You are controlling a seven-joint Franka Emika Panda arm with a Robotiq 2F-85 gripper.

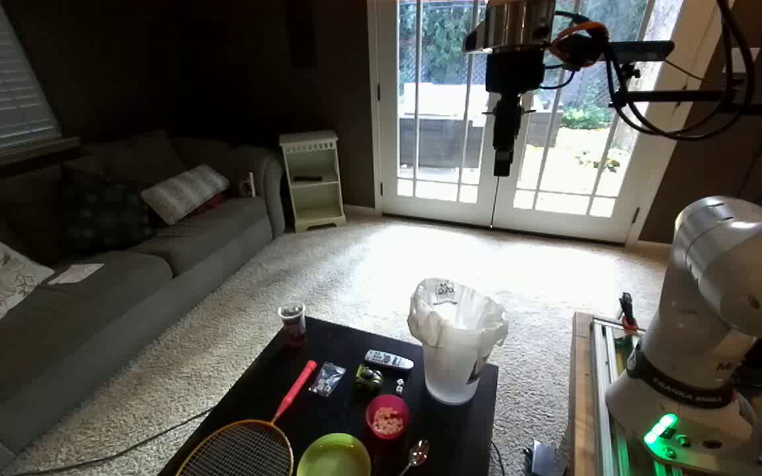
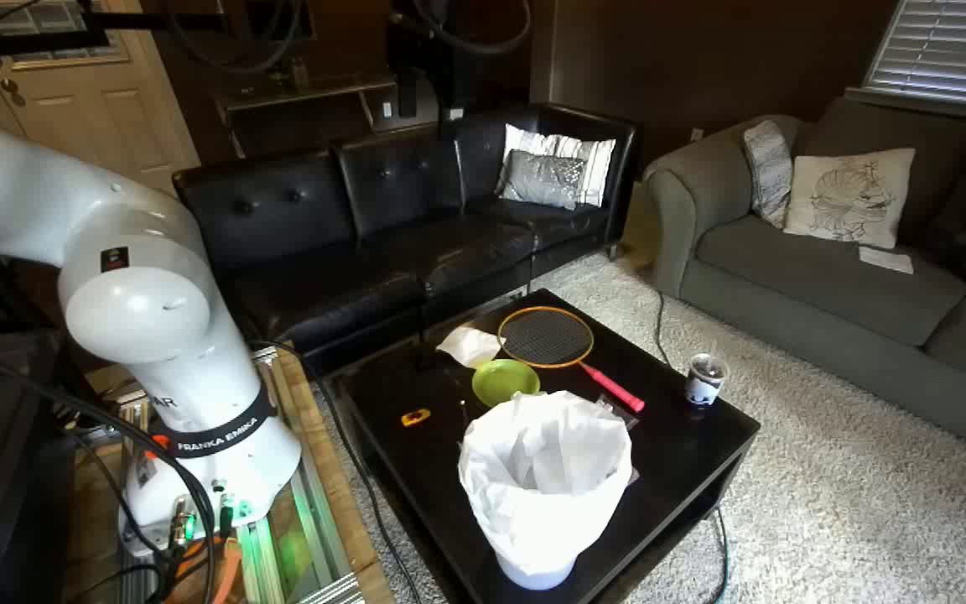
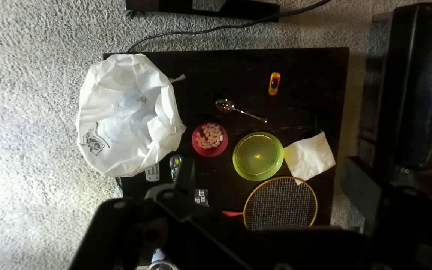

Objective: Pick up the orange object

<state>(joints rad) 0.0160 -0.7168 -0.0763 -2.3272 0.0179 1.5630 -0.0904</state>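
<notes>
- In the wrist view, a bag-lined bin (image 3: 94,95) is standing on the surface (image 3: 219,75).
- A red bowl (image 3: 210,153) is holding pale pieces (image 3: 212,135), a spoon (image 3: 228,107) lying near it.
- Overhead, I'm seeing the pincer (image 3: 272,174) holding its fingers wide apart.
- The orange object (image 3: 273,90) is lying on the surface near the spoon's handle.

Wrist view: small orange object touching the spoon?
No, dark tabletop shows between the orange object and the spoon.

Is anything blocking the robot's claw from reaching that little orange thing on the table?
Nothing visible. The open gripper hangs above the table, and the orange object lies uncovered; the nearby spoon doesn't touch it.
</notes>
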